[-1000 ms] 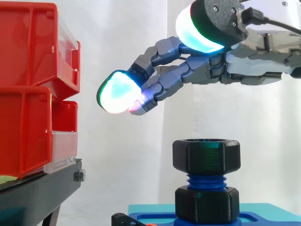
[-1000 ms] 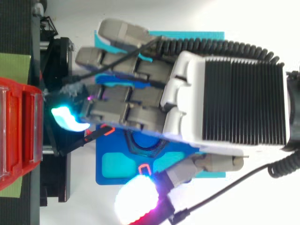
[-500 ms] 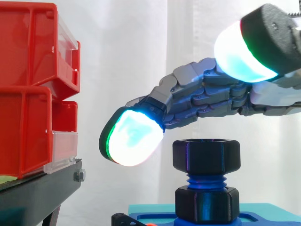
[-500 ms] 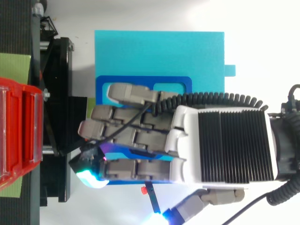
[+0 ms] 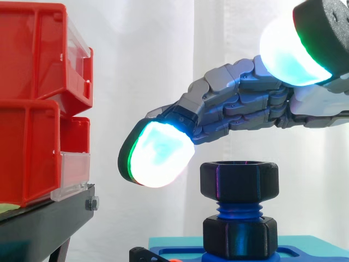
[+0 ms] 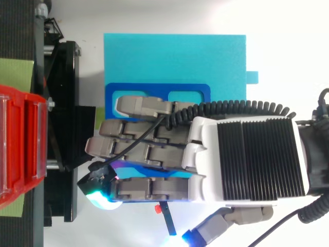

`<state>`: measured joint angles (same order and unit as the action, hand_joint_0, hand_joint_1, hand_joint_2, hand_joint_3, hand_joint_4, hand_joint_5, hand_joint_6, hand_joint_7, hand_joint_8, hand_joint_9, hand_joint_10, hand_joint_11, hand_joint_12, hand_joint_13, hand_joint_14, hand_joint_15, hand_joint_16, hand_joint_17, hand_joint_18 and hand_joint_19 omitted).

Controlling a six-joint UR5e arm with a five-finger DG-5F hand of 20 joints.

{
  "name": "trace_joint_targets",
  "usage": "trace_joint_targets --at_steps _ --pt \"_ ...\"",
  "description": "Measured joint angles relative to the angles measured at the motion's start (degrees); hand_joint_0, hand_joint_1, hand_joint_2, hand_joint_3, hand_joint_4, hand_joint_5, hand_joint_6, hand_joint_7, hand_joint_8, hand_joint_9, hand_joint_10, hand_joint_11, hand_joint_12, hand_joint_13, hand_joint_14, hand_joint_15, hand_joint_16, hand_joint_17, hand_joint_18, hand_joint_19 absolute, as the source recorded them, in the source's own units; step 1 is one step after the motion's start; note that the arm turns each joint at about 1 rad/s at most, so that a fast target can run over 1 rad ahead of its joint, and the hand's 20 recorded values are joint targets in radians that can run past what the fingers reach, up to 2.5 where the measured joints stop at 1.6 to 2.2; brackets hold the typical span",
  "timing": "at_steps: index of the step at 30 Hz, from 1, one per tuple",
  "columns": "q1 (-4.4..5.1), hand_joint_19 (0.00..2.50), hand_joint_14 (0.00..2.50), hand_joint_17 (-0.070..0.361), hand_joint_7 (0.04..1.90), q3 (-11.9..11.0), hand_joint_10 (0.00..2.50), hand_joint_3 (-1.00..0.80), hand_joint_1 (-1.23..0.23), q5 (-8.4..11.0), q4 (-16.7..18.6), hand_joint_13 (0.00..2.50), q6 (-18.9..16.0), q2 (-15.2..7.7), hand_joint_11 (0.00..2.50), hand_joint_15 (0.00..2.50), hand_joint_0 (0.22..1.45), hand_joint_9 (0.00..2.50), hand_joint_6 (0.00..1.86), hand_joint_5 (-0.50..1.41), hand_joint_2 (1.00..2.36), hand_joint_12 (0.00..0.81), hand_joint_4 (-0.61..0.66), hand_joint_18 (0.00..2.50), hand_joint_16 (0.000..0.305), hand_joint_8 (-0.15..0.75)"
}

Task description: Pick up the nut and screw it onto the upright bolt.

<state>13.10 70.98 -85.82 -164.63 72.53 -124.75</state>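
A black hex nut (image 5: 239, 181) sits on top of the upright blue threaded bolt (image 5: 238, 209). A second black hex piece (image 5: 240, 237) lies lower on the bolt, at the blue plate. My hand (image 5: 245, 106) reaches in from the right and hovers just above the nut without touching it. Its fingers are stretched out and slightly drooped, with nothing in them. One glowing fingertip (image 5: 158, 155) hangs left of the nut, at about the height of its top. In the top view the hand (image 6: 252, 159) covers the bolt and nut.
Red bins (image 5: 32, 103) are stacked on a black stand (image 5: 43, 224) at the left, close to the fingertips. The bolt's blue plate (image 6: 154, 90) rests on a cyan base (image 6: 175, 56). A white curtain hangs behind.
The hand has dropped from well above the nut to just over it and shifted across the plate in the top view. Over the last half second it barely moved.
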Motion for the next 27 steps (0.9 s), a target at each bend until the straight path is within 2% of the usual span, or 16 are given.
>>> trace_joint_targets --at_steps 6,11,27 --pt "-0.63 0.00 0.00 0.110 0.62 -0.03 0.00 -0.50 -0.13 -0.16 -0.15 0.00 -0.01 0.02 0.00 0.00 0.47 0.13 0.50 -0.22 1.00 0.349 0.16 0.00 0.049 0.215" --pt "-1.41 0.00 0.00 0.098 0.70 -0.05 0.00 -0.50 -0.17 -1.37 -0.17 0.02 -0.02 -0.01 0.00 0.00 0.48 0.21 0.50 -0.19 1.00 0.336 0.21 0.00 0.043 0.238" --pt "-3.46 0.00 0.00 0.091 0.74 -0.05 0.00 -0.50 -0.25 -4.22 -0.19 0.07 -0.01 0.01 0.00 0.00 0.48 0.29 0.50 -0.15 1.00 0.327 0.24 0.00 0.040 0.254"
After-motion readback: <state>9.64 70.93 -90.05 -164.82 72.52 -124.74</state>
